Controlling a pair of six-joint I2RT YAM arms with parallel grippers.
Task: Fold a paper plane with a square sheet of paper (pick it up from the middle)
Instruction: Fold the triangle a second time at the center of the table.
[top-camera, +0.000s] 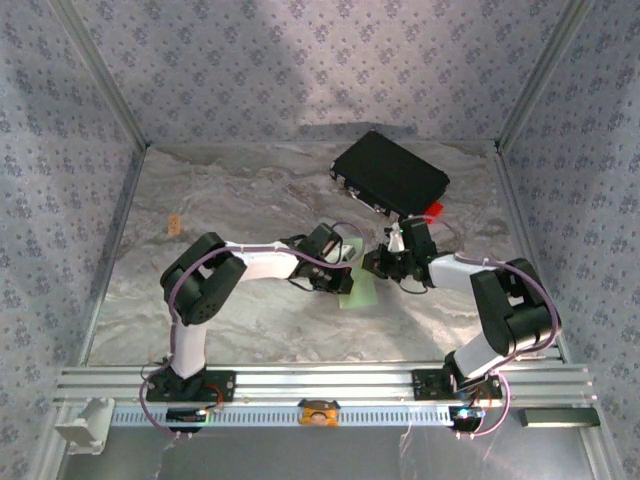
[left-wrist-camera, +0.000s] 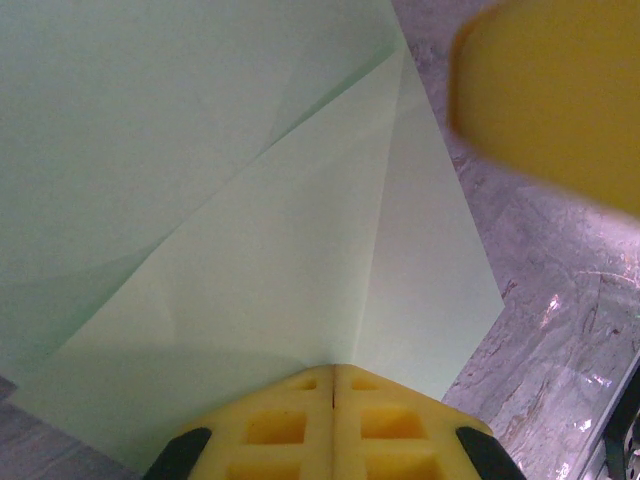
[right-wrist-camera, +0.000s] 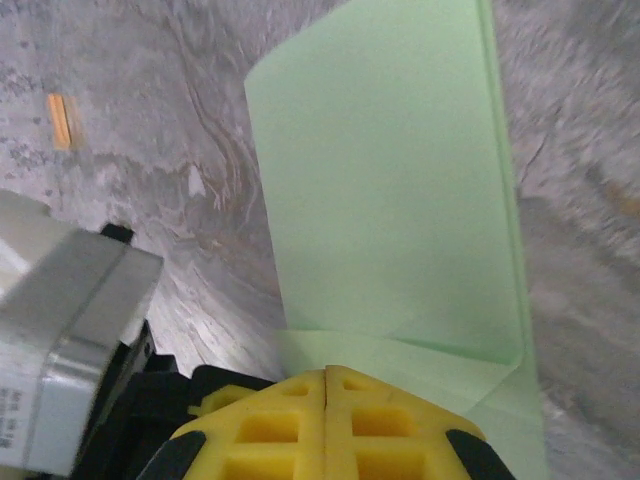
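Observation:
The square sheet of paper (top-camera: 362, 294) is pale green and partly folded, lying on the table between the two arms. In the left wrist view the paper (left-wrist-camera: 250, 250) shows diagonal creases and overlapping flaps. My left gripper (left-wrist-camera: 333, 368) is shut, its yellow tips down on the sheet's near edge where a crease ends. My right gripper (right-wrist-camera: 328, 372) is shut too, resting on a folded strip of the paper (right-wrist-camera: 390, 190), whose larger flap rises beyond it. From above, the left gripper (top-camera: 347, 276) and right gripper (top-camera: 377, 264) nearly meet over the sheet.
A black rectangular case (top-camera: 390, 172) lies at the back right with a small red tab (top-camera: 432, 210) at its near corner. A small orange piece (top-camera: 173, 224) sits at the left. Patterned walls enclose the marbled table (top-camera: 250, 190).

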